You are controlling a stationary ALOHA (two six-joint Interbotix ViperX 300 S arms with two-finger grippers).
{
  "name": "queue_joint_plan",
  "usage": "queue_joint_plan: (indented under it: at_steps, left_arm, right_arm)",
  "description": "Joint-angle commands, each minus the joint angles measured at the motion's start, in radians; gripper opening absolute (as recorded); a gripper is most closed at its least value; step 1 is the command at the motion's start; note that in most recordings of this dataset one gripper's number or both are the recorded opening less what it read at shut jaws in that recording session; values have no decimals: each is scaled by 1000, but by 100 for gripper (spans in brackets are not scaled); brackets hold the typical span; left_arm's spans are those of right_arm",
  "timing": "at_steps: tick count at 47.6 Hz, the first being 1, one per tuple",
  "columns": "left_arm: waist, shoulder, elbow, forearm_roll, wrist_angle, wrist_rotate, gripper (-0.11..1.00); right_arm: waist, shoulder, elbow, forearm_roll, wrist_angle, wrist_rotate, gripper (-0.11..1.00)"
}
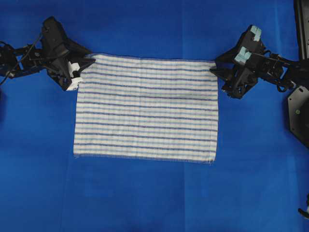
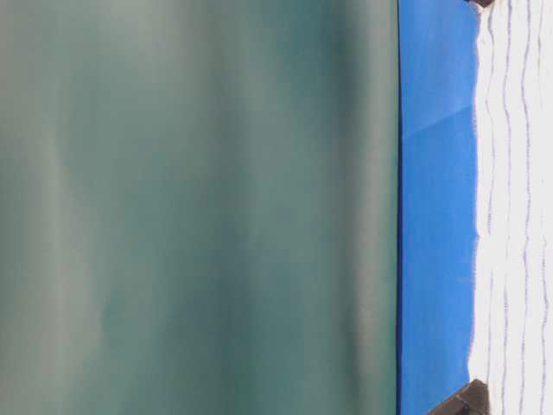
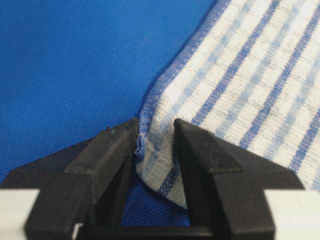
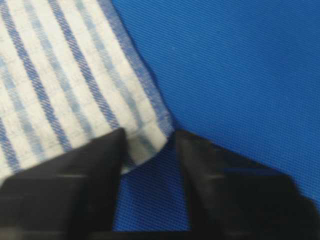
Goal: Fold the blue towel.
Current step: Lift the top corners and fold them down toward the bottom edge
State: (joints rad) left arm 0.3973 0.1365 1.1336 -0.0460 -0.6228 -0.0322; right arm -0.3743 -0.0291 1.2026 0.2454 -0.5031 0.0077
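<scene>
1. One blue surface [image 1: 145, 198] carries everything.
2. Blue towel [image 1: 147, 108] lies flat mid-surface, unfolded, stripes running left to right.
3. Left pincer [image 3: 156, 142] is clamped on the towel's far-left corner.
4. Right pincer [image 4: 149, 145] is part open, the far-right corner between its fingers; no clear pinch.

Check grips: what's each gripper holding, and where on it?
Left gripper pinches a far corner of the blue towel. Right gripper straddles the other far corner, jaws still apart: not gripped.
</scene>
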Motion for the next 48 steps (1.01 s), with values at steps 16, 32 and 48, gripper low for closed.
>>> queue_joint_plan:
  at_steps: [16, 32, 48]
  left_arm:
    - [-60, -12, 3, 5, 46, -11, 28]
    - [-83, -179, 3, 5, 172, -5, 13]
    - [-92, -402, 3, 6, 310, 2, 5]
  right_arm:
    - [-2, -15, -18, 2, -8, -2, -3]
    - [-2, -135, -41, -2, 60, -15, -3]
    - [11, -285, -29, -2, 167, -14, -3]
